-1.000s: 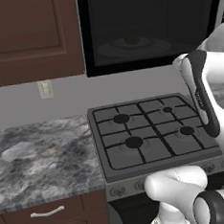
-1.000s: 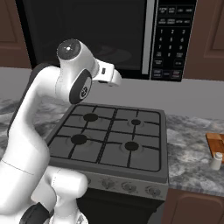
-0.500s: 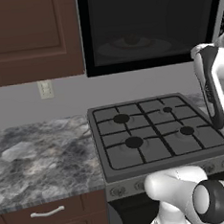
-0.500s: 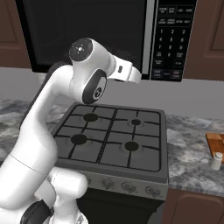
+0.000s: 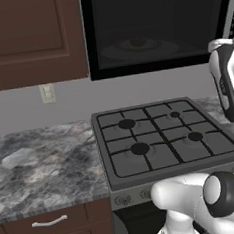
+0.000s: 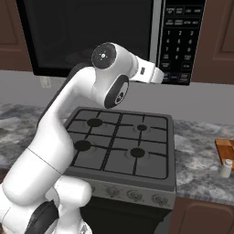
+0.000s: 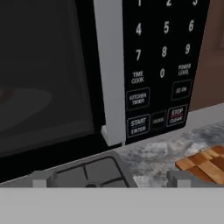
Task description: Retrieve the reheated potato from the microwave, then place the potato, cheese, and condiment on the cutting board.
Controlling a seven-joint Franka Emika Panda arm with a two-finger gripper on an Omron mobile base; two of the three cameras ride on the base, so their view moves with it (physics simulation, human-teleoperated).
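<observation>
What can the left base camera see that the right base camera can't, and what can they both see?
Left base view only: drawer handles under the counter. Right base view only: the microwave's button keypad, the little white condiment shaker, a corner of the cutting board and the claw's end near the keypad. Both: a white wall outlet, the microwave's dark door, the gas stove and the grey marble counter.

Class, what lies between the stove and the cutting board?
In the right base view, bare grey stone counter separates the stove from the cutting board; the condiment stands beside the board.
</observation>
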